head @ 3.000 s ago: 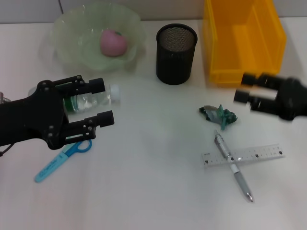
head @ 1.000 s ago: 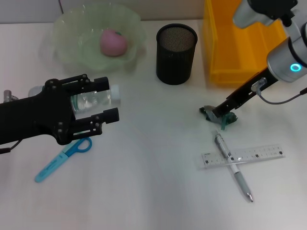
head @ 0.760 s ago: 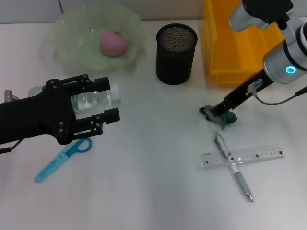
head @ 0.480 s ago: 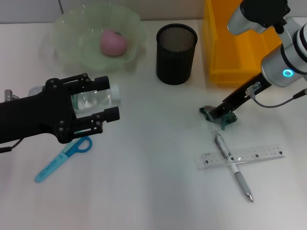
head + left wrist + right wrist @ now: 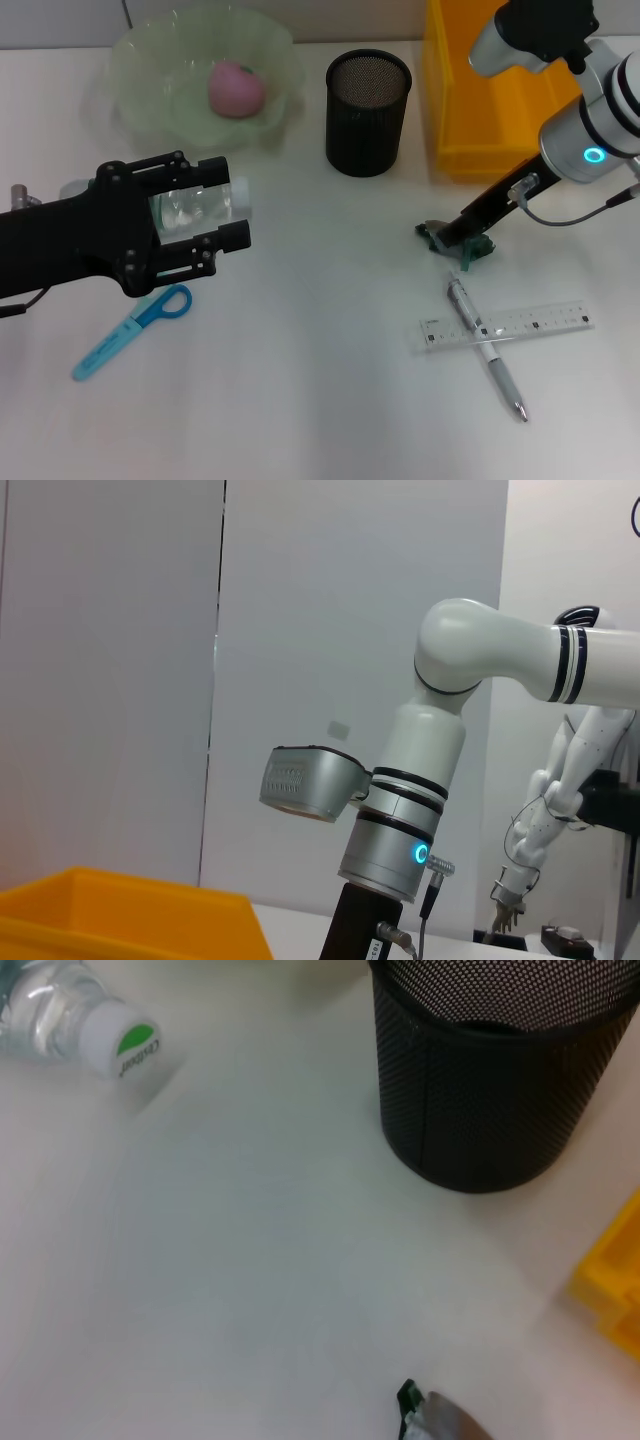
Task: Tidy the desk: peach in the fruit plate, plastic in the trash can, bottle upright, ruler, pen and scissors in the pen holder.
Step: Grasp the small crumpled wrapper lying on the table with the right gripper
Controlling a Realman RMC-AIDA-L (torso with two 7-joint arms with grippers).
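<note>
The clear bottle lies on its side at the left, white cap toward the middle. My left gripper is open, held high above the bottle. My right gripper is down on the crumpled green plastic, whose edge also shows in the right wrist view. The pink peach sits in the green fruit plate. The black mesh pen holder stands at centre back, beside the yellow trash can. Blue scissors lie front left. A pen lies across the clear ruler.
The left wrist view shows my right arm against a grey wall and a rim of the yellow trash can. In the right wrist view, the pen holder stands close by. Bare white desk lies in the middle and along the front.
My right arm came down from the right onto the plastic and has hardly moved since. My left gripper moved a little to the right, high above the bottle, which still lies flat.
</note>
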